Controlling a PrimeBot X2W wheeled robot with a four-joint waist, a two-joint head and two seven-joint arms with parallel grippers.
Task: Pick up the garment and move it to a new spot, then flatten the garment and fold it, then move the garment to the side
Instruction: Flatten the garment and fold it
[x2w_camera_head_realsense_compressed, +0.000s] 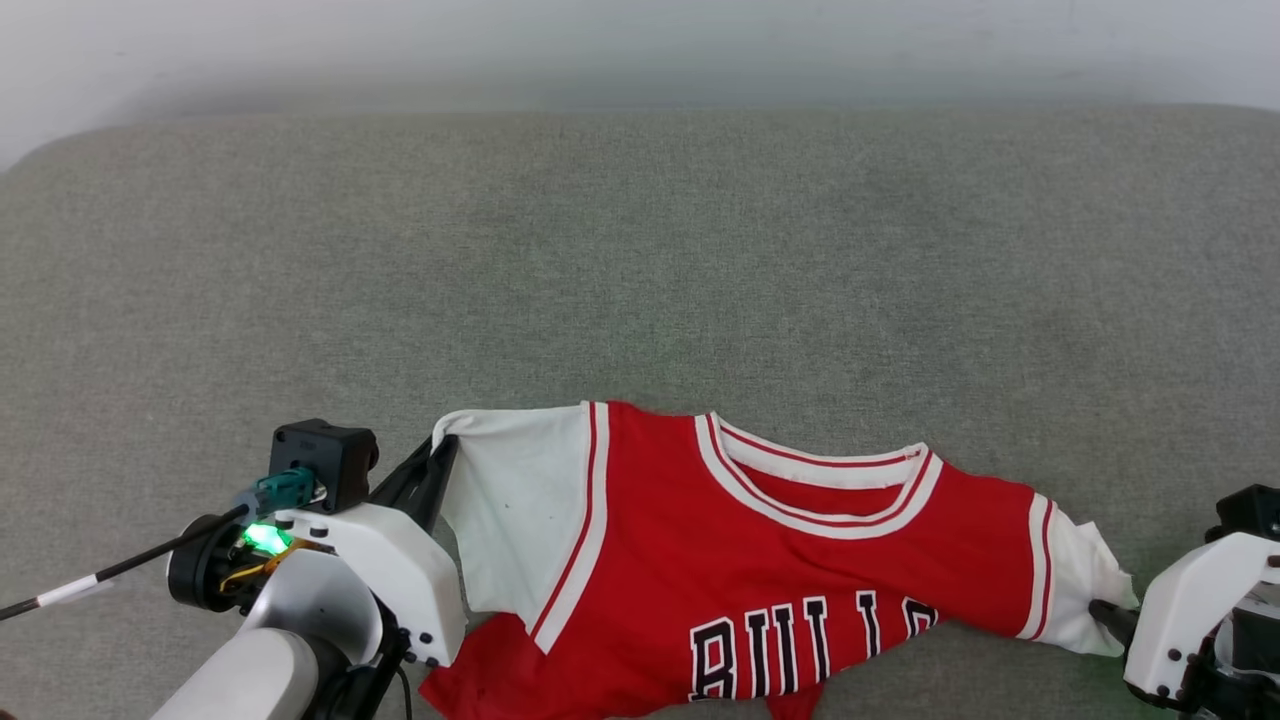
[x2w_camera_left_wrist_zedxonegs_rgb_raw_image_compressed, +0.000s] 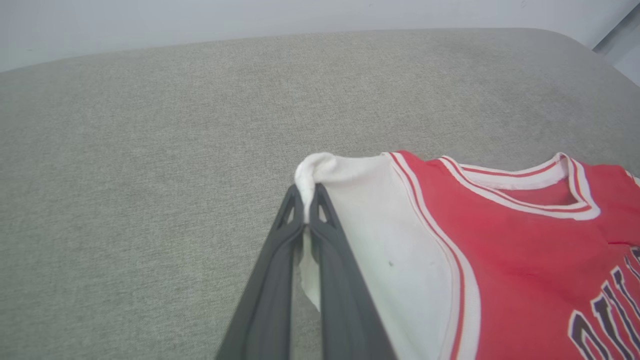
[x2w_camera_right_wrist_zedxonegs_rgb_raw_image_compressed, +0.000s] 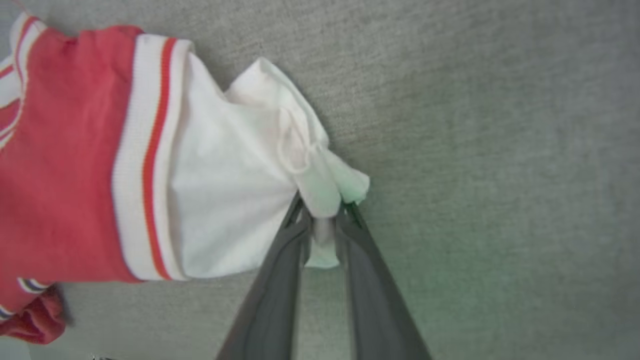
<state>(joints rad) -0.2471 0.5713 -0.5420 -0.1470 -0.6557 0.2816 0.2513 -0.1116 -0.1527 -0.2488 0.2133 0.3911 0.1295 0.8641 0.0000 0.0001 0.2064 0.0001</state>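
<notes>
Grey woven upholstery (x2w_camera_head_realsense_compressed: 640, 250) carries the garment (x2w_camera_head_realsense_compressed: 800, 560) in the head view, where we see it front side up near the lower edge, with the left gripper (x2w_camera_head_realsense_compressed: 441, 462) at its white left sleeve and the right gripper (x2w_camera_head_realsense_compressed: 1103, 610) at the opposite sleeve. In the left wrist view we find the fingers (x2w_camera_left_wrist_zedxonegs_rgb_raw_image_compressed: 270, 300) pressed together on that sleeve's folded corner. In the right wrist view we find the fingers (x2w_camera_right_wrist_zedxonegs_rgb_raw_image_compressed: 280, 290) pinching the bunched tip of the other white sleeve, with cloth filling the narrow gap between them.

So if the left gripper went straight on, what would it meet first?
The garment's white sleeve, bunched at the left gripper's tips; past that, seemingly bare grey cushion, depth unclear.
</notes>
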